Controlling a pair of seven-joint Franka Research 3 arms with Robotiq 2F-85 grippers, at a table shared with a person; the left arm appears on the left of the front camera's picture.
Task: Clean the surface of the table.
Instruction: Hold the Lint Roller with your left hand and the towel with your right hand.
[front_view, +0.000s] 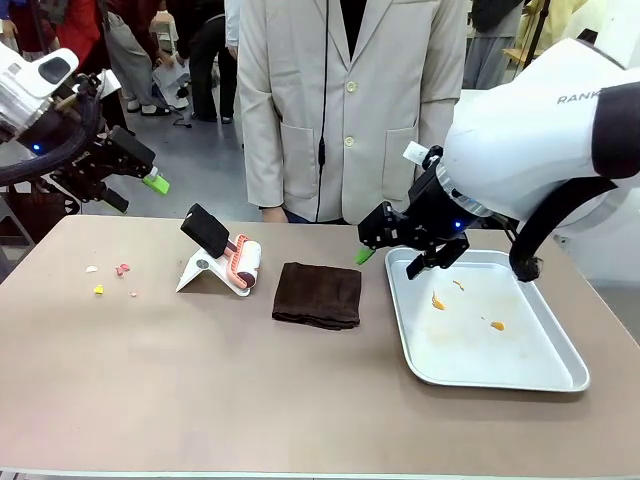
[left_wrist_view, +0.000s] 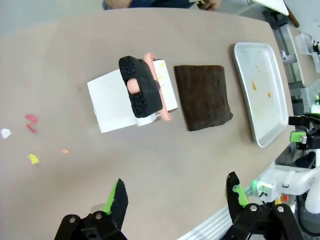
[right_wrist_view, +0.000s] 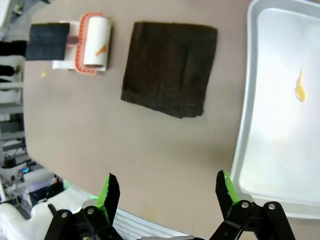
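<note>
The brownish table (front_view: 200, 380) carries a few small pink, yellow and white scraps (front_view: 122, 269) near its left side. In the left wrist view the scraps (left_wrist_view: 31, 122) lie on the table (left_wrist_view: 75, 60) to the left. A folded dark brown cloth (front_view: 318, 293) lies mid-table. My left gripper (front_view: 135, 192) hovers open above the table's far left corner, its fingertips (left_wrist_view: 117, 192) wide apart and empty. My right gripper (front_view: 395, 258) hangs open over the tray's far left corner, holding nothing. In the right wrist view the cloth (right_wrist_view: 170, 67) lies ahead of the right gripper (right_wrist_view: 167, 185).
A pink lint roller with a black handle (front_view: 225, 250) rests on a white stand left of the cloth. A silver tray (front_view: 500, 383) at the right holds a few orange scraps (front_view: 438, 301). A person in a pale coat (front_view: 345, 100) stands at the far edge.
</note>
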